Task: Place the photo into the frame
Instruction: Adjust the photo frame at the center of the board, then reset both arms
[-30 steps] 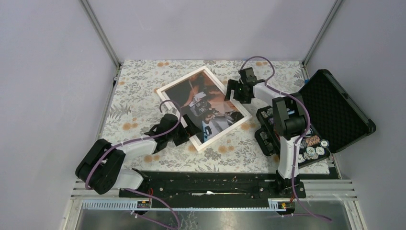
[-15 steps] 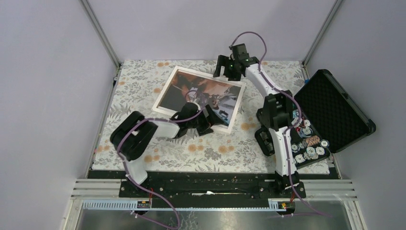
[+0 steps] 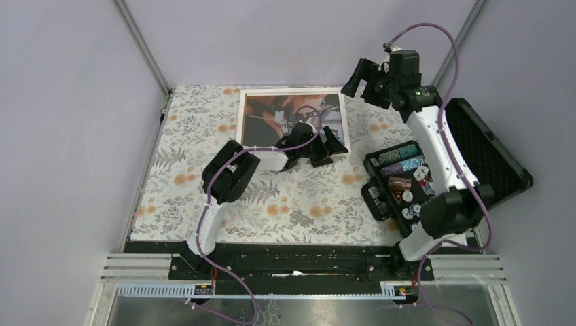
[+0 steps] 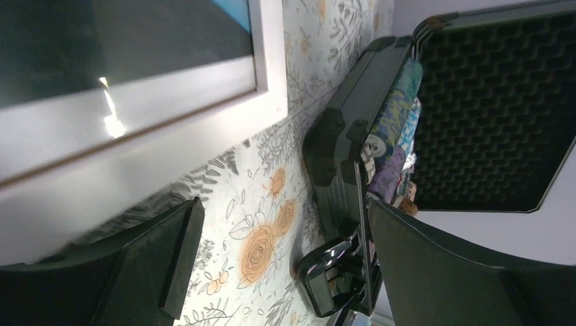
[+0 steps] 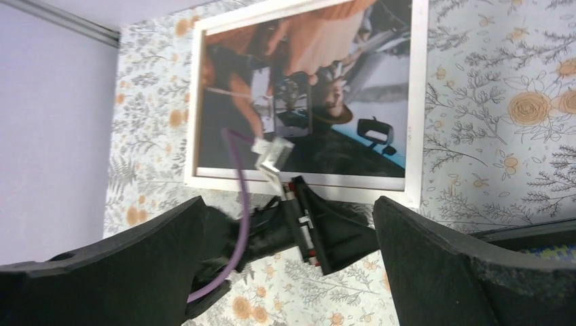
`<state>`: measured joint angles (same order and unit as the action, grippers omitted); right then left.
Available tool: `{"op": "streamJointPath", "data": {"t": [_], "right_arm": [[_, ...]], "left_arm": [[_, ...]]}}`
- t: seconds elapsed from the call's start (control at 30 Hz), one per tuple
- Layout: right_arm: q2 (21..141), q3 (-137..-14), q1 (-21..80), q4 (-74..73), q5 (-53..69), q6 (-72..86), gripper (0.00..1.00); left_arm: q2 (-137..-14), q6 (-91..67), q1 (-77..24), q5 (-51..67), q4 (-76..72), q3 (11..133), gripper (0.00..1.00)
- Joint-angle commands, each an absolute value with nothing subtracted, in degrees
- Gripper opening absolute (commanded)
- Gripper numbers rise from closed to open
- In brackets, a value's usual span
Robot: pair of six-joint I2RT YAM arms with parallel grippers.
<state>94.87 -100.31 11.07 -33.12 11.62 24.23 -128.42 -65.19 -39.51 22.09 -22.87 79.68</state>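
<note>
I find the photo (image 3: 292, 115) face up inside the frame (image 3: 345, 119), left of the open black case (image 3: 475, 156), which holds rows of chips (image 3: 401, 163). Left gripper (image 3: 328, 145) is spread empty left of the case. Right gripper (image 3: 365, 80) is spread empty beyond it.

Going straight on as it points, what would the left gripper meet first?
Probably a corner of the black case: the open left gripper points low across the tablecloth toward it. Depth is unclear; it might touch cloth first.
</note>
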Motion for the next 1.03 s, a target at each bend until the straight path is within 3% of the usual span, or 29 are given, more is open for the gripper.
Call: {"op": "streamJointPath", "data": {"t": [0.0,0.17,0.47,0.67,1.0], "right_arm": [[86.22,-98.51,11.94,-32.72,12.48,22.73,1.00],[74.83,-97.05,11.98,-32.91,12.32,20.97,1.00],[50.92,-88.66,11.96,-20.76,6.89,21.02,1.00],[40.71,-84.80,11.99,-15.41,1.91,19.87,1.00],[36.13,-78.74,11.98,-10.01,-0.37,21.77,1.00]], "left_arm": [[-124.72,-60.52,-42.73,19.69,-16.76,82.17,0.99],[-104.68,-50.14,-43.32,15.25,-8.53,78.62,0.99],[-78.20,-30.70,-43.29,0.90,14.98,89.99,0.99],[-67.23,-23.89,-43.33,-8.32,20.51,96.27,0.99],[-60.53,-20.03,-43.33,-15.36,24.36,101.44,0.99]]}}
